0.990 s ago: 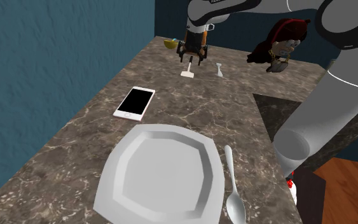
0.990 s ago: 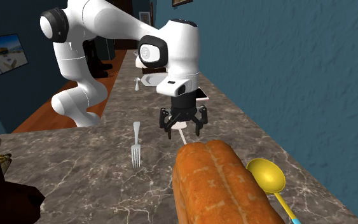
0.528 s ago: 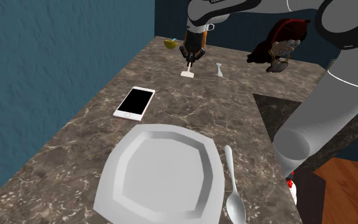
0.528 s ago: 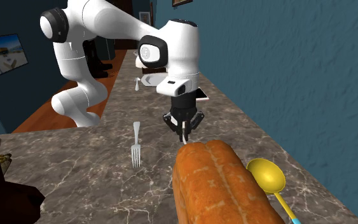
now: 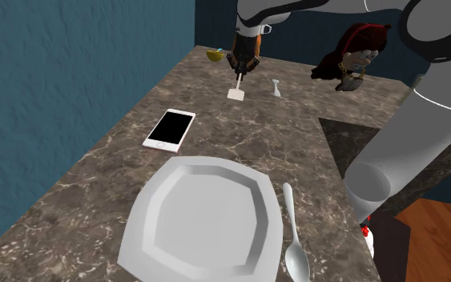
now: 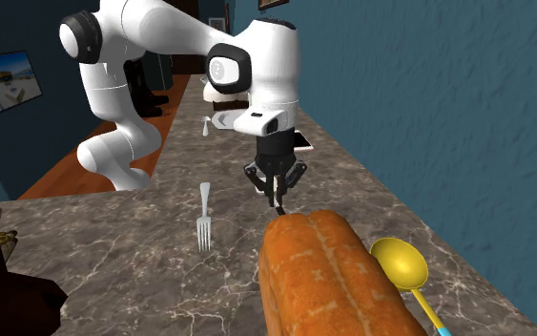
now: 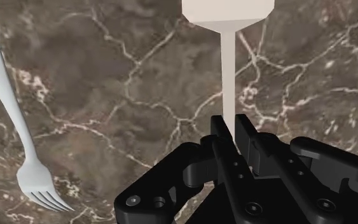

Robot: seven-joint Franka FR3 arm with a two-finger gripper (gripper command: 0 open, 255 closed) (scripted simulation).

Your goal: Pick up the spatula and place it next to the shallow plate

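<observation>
The white spatula (image 5: 236,90) is at the far end of the marble counter (image 5: 215,144), its flat blade (image 7: 227,9) pointing away from the hand. My black gripper (image 5: 239,69) comes down from above and is shut on the thin handle (image 7: 227,70), near its end. In the second exterior view the gripper (image 6: 276,198) hangs just behind the bread loaf (image 6: 328,277). The shallow white plate (image 5: 203,216) lies at the near end of the counter, well away from the gripper.
A phone (image 5: 169,129) lies between the plate and the spatula. A spoon (image 5: 294,240) rests beside the plate, and a fork (image 7: 12,114) lies near the gripper. A yellow ladle (image 6: 402,262) and a doll figure (image 5: 352,56) stand at the far end. A blue wall runs along one side.
The fingers, wide apart a second ago, have shut on the spatula's handle. Since then the hand has risen slightly with the handle in it.
</observation>
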